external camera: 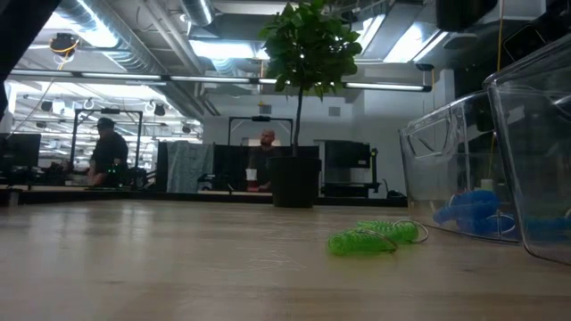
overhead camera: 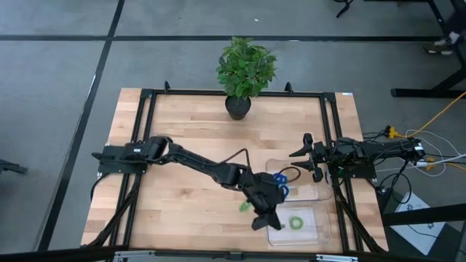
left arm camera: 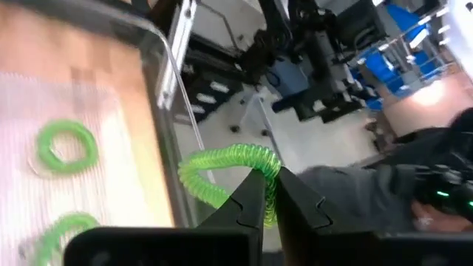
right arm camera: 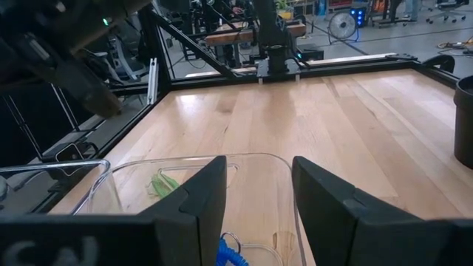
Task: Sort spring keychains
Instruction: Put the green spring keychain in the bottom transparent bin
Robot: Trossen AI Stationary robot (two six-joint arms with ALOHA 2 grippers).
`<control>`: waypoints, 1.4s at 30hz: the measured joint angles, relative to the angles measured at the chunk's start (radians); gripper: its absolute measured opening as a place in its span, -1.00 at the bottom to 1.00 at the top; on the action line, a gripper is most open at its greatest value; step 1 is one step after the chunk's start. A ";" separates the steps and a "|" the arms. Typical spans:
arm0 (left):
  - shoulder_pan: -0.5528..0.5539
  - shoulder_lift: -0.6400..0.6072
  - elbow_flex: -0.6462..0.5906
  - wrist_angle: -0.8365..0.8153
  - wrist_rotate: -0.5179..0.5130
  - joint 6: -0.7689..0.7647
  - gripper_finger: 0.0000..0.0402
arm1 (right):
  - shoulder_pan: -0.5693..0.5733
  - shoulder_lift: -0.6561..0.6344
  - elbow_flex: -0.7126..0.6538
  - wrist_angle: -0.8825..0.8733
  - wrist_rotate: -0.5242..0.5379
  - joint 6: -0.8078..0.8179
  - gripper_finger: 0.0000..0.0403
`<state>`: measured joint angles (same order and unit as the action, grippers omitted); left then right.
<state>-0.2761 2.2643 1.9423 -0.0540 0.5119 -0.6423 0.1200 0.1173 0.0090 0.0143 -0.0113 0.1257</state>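
My left gripper (overhead camera: 266, 218) reaches over the near clear tray (overhead camera: 319, 234) at the table's near right and is shut on a green spring keychain (left arm camera: 222, 166). Two green keychains (left arm camera: 66, 144) (left arm camera: 63, 229) lie in that tray below it. Another green keychain (overhead camera: 244, 207) (external camera: 370, 236) lies on the wood just left of the trays. Blue keychains (overhead camera: 280, 183) (external camera: 473, 214) lie in the far clear tray (overhead camera: 307, 191). My right gripper (right arm camera: 259, 199) waits open at the right edge, above the far tray. My left gripper pinches the green coil near one end (left arm camera: 260, 164) between its two fingertips (left arm camera: 247, 196). It comes from the table's left, slanting a little downward. The rest of the coil arches out sideways past the tips, lifted clear above the tray's edge.
A potted plant (overhead camera: 244, 69) stands at the middle of the far edge. A black frame (overhead camera: 145, 145) runs around the tabletop. Bare wood (overhead camera: 189, 124) stretches across the left and far parts. People sit at desks in the room beyond (external camera: 111, 152).
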 joint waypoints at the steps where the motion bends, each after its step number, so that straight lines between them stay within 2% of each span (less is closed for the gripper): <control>1: -0.004 0.001 0.000 0.004 -0.025 0.019 -0.91 | 0.000 0.000 0.000 0.000 0.000 0.000 -0.24; 10: -0.017 0.004 0.000 0.050 -0.140 0.080 -0.69 | 0.000 0.000 0.000 0.000 0.000 0.000 -0.24; 27: -0.005 0.004 0.000 0.069 -0.136 0.105 -0.27 | 0.000 0.000 0.000 0.000 0.000 0.000 -0.24; 36: 0.002 0.003 0.000 0.138 -0.117 0.125 -0.24 | 0.000 0.000 0.000 0.000 0.000 0.000 -0.24; 42: 0.006 0.003 0.000 0.129 -0.069 0.259 -0.24 | 0.000 0.000 0.000 0.000 0.000 0.000 -0.24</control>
<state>-0.2703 2.2673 1.9423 0.0748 0.4424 -0.3836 0.1200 0.1173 0.0087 0.0143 -0.0113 0.1257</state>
